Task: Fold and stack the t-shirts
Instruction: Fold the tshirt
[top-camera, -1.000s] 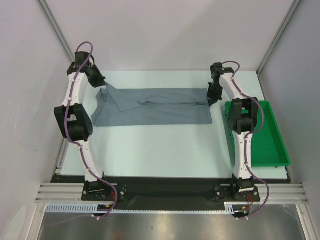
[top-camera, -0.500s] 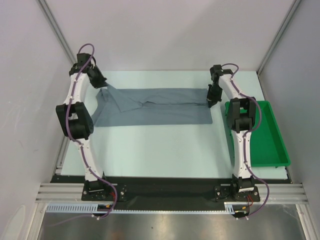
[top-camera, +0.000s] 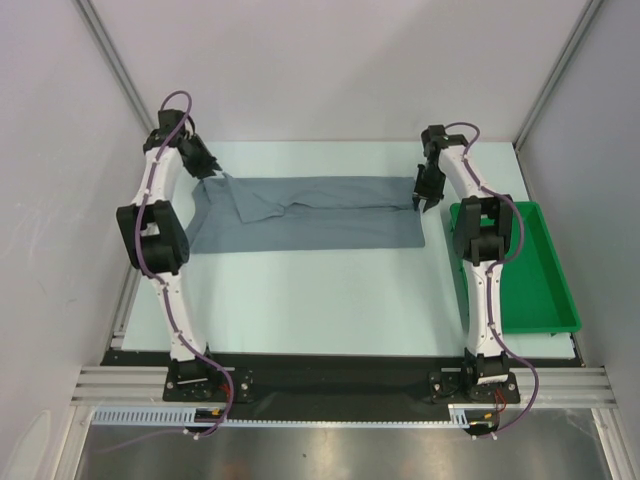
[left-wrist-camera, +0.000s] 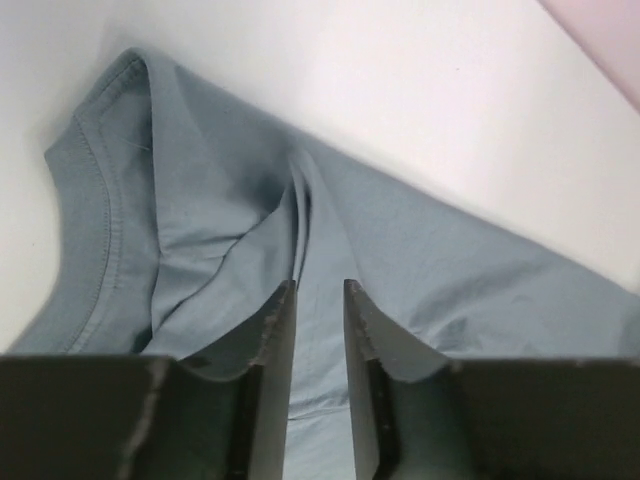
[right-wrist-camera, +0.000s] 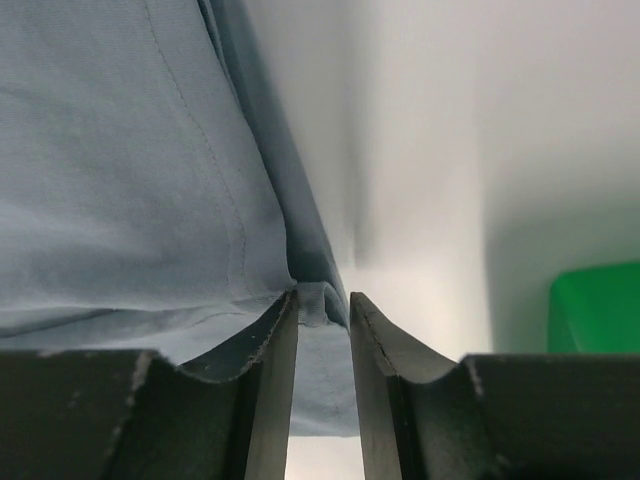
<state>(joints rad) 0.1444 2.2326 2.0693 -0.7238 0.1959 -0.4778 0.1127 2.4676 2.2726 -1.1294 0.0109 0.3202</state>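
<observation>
t-shirt folded into a long band, laid flat across the far half of the surface; its near edge well apart from the arm bases; green tray just beside its right end; left jaws narrowly parted over cloth beside the collar; right jaws narrowly parted, hem fold between the tips; shirt unshifted since a second earlier, left arm drawn slightly inward; pale walls around.

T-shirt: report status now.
Left gripper, right gripper narrowly open at its ends. T-shirt a long folded band, lying flat. Green tray apart, to the right.
</observation>
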